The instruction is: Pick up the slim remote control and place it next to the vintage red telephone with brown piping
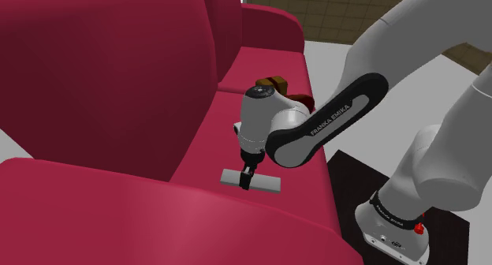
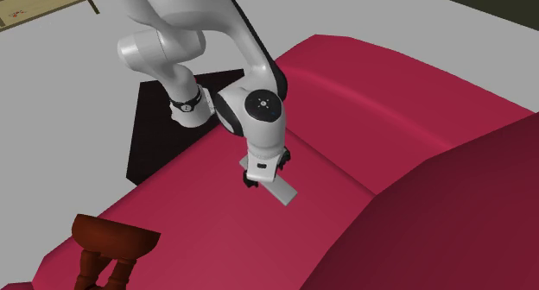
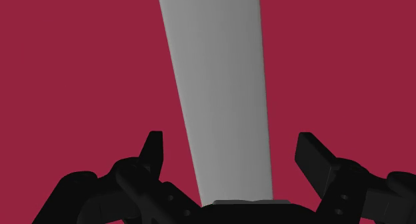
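A slim plain grey remote (image 3: 220, 89) lies flat on the red sofa seat (image 1: 300, 200). My gripper (image 3: 230, 153) stands open low over it, one finger on each long side, and a strip of red seat shows between each finger (image 3: 153, 149) and the remote. In the shoulder view the gripper (image 1: 249, 177) points straight down onto the middle of the remote (image 1: 270, 183). The red and brown telephone (image 1: 276, 85) sits further along the seat, partly hidden behind my arm. In the second exterior view the telephone (image 2: 108, 245) is near the lower left, well apart from the remote (image 2: 283, 192) and gripper (image 2: 259, 178).
The sofa's tall backrest (image 1: 102, 74) rises close beside the remote, and a padded armrest (image 1: 118, 216) bounds the near end. Beyond the seat's front edge stand my base on a black mat (image 2: 164, 124) and grey floor (image 2: 78, 90).
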Tool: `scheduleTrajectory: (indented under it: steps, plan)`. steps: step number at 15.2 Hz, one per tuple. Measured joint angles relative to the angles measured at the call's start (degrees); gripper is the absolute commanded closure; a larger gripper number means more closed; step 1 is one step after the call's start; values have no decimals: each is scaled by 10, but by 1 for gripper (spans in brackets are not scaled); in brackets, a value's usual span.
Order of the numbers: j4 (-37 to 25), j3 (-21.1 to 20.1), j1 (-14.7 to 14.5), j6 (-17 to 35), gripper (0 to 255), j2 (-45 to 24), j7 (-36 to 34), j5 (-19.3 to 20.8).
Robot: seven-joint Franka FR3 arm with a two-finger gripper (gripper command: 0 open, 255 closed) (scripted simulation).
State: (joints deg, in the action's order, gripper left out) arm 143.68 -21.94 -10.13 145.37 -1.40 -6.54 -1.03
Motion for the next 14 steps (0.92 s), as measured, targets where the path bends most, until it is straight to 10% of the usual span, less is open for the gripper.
scheduleTrajectory:
  steps: [9,10,14]
  plan:
    - [2,2,-1,29,0,-28,-14,19]
    - [2,2,-1,29,255,-28,-14,19]
    - [2,2,-1,29,255,-28,-13,19]
